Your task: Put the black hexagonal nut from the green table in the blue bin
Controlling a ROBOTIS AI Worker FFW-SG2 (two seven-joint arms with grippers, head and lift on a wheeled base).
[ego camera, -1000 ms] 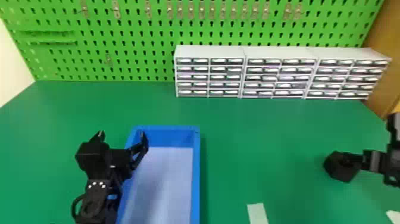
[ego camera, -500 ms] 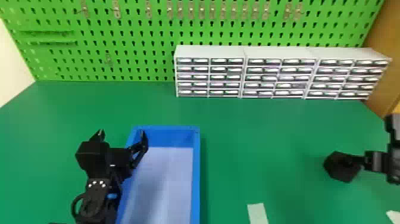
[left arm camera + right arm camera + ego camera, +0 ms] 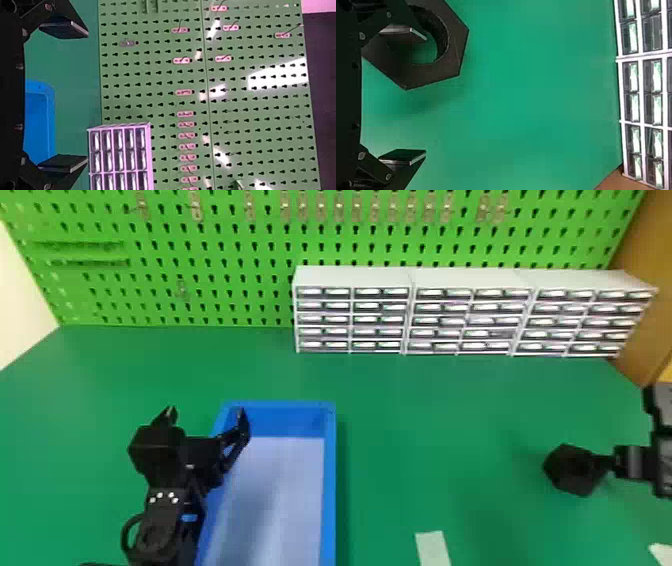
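Nut [image 3: 572,470], black and 6-sided, lies on the green table [image 3: 450,405], well to the right of the blue bin [image 3: 330,490] and outside it. The right gripper [image 3: 632,462] is beside it. In the right wrist view, that gripper's 2 fingers are spread wide: 1 finger [image 3: 405,33] overlaps the nut's round hole, and the other is out past the nut's edge. I can't tell whether the first finger is inside the hole or above it.

The left gripper [image 3: 206,411] is parked at the bin's left side, its 2 fingers spread with nothing between them.

Behind, 3 white drawer cabinets [image 3: 355,277] line the back of the table, before a green pegboard [image 3: 225,245].
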